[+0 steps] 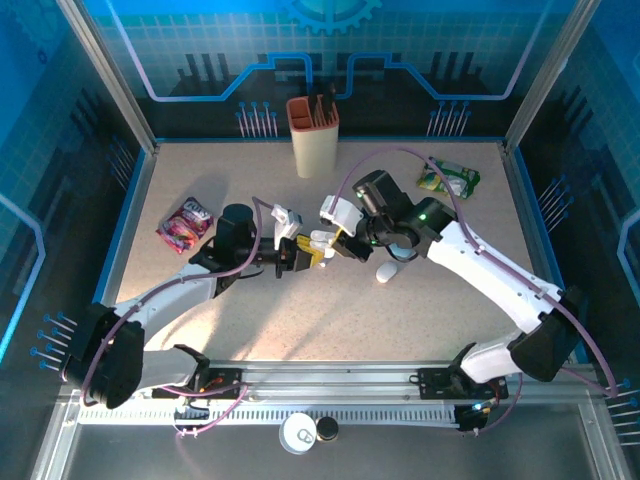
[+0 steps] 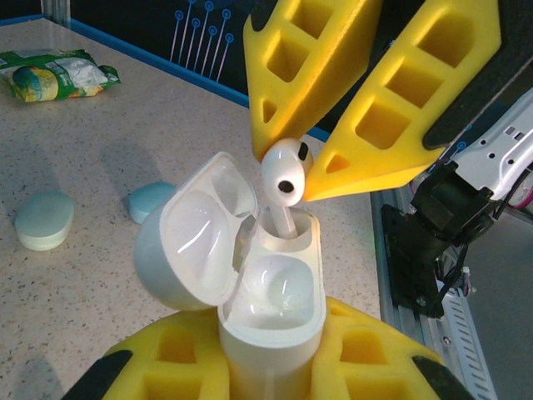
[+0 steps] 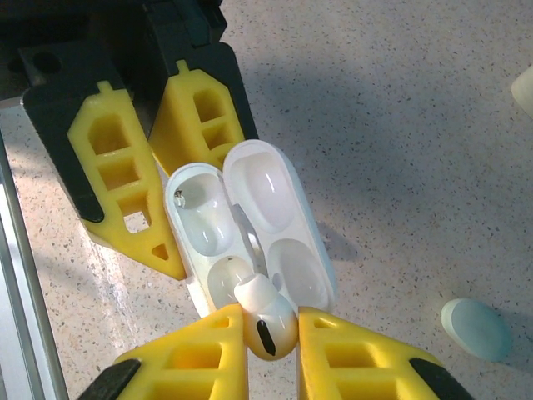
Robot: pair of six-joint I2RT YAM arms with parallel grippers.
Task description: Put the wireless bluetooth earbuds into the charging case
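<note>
Clamps the open charging case (image 2: 271, 292) in the left gripper (image 2: 271, 354); pinches an earbud (image 3: 266, 323) in the right gripper (image 3: 268, 350), stem down in the case.

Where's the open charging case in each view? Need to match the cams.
Top external: charging case just left of picture centre.
Left wrist: bottom centre, hinged open to the left.
Right wrist: centre, lying open.
Shared landmark: earbud pinched in the right pincer.
</note>
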